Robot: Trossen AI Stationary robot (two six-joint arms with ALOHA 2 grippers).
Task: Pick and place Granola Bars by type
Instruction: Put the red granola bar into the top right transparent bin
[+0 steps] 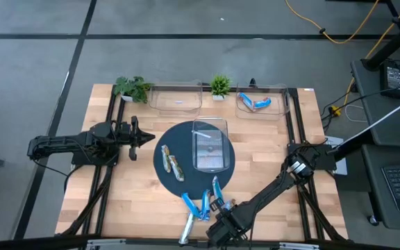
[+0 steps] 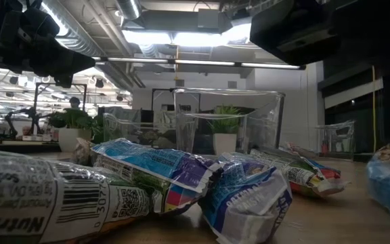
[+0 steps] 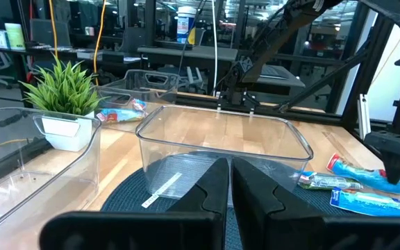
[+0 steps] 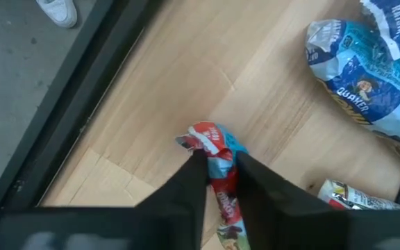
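My right gripper [image 1: 212,210] is near the table's near edge, shut on a blue-and-red granola bar [image 4: 219,169]. Beside it lie blue bars [image 1: 201,203] and a silvery one [image 1: 187,229]; in the low view they fill the foreground [image 2: 161,169]. Two brown bars [image 1: 173,165] lie on the round dark mat [image 1: 160,173]. More blue bars [image 1: 255,104] lie in the far right clear bin. My left gripper [image 1: 144,137] is shut and hovers at the mat's left edge, facing the clear bin [image 3: 221,135] on the mat. My right gripper pinches the blue-and-red bar between its two fingers [image 4: 189,182], which lie across the bar, slanting down from above. The bar's crimped end [image 4: 203,139] sticks out past the fingertips. Whether the bar is clear of the wood, I cannot tell.
Two clear bins [image 1: 176,97] [image 1: 273,110] stand along the far edge with small potted plants [image 1: 132,87] [image 1: 220,85] beside them. A third clear bin [image 1: 210,130] stands on the mat. Bare wood [image 1: 127,201] lies left of the mat. Black rails [image 1: 110,173] run down both sides.
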